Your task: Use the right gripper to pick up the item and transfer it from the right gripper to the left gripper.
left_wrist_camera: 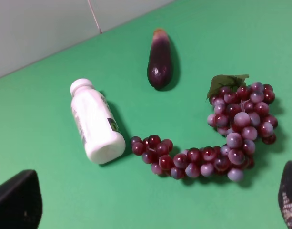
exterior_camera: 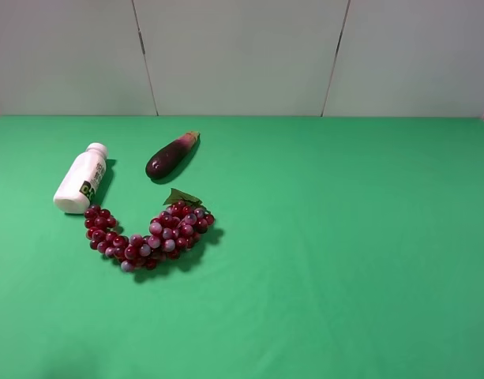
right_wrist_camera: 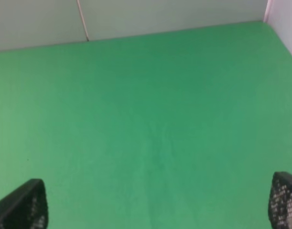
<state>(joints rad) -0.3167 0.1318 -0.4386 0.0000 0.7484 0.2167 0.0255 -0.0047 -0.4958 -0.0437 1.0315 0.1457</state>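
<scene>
The item, a small white bottle (exterior_camera: 80, 179) with a white cap and a green-and-black label, lies on its side at the left of the green table, cap toward the back wall. The left wrist view shows the bottle (left_wrist_camera: 95, 121) from above. My left gripper (left_wrist_camera: 150, 202) is open, only its two black fingertips (left_wrist_camera: 17, 200) showing at the picture's corners, well clear of the bottle. My right gripper (right_wrist_camera: 155, 205) is open too, over bare green cloth, with nothing between its fingers. Neither gripper appears in the exterior high view.
A dark purple eggplant (exterior_camera: 170, 155) lies just right of the bottle. A curved bunch of red grapes (exterior_camera: 151, 234) touches the bottle's base. The green table (exterior_camera: 344, 237) ends at a grey panelled wall (exterior_camera: 242, 55) behind.
</scene>
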